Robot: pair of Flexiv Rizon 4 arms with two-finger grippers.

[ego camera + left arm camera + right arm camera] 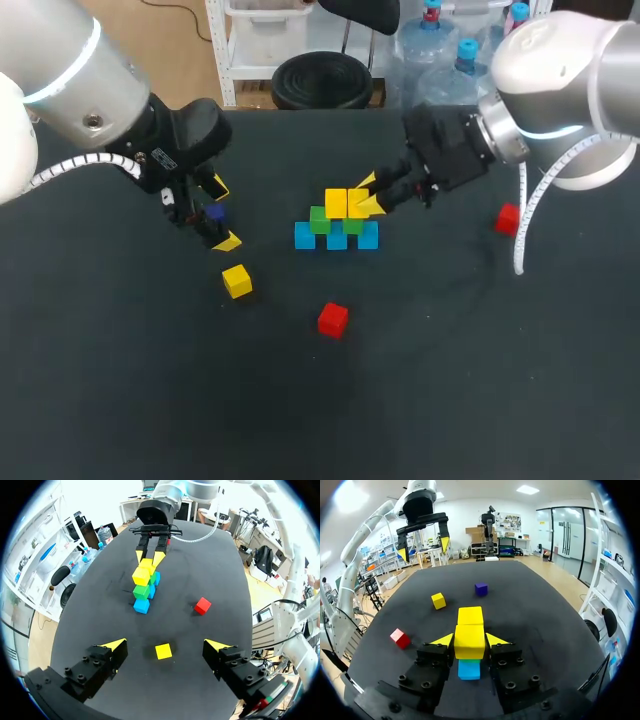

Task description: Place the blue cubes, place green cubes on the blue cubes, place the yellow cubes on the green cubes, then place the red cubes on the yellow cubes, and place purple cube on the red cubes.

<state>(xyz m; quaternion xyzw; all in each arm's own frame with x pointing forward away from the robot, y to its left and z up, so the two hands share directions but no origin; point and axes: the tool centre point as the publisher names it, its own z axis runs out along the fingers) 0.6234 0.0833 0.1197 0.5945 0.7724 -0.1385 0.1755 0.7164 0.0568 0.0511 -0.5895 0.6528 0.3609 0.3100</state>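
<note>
While right hand (pixel 469 641) clasps a yellow cube (pixel 469 646), masking green cubes (pixel 320 219), left hand (pixel 166 645) hangs released.

Likely a robotics lab: left arm (pixel 60 70), right arm (pixel 565 60), black table (pixel 450 400).

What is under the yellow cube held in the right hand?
Directly below the yellow cube is a green cube, standing on the blue cubes. The right wrist view shows only one blue cube beneath; the green is covered there.
</note>
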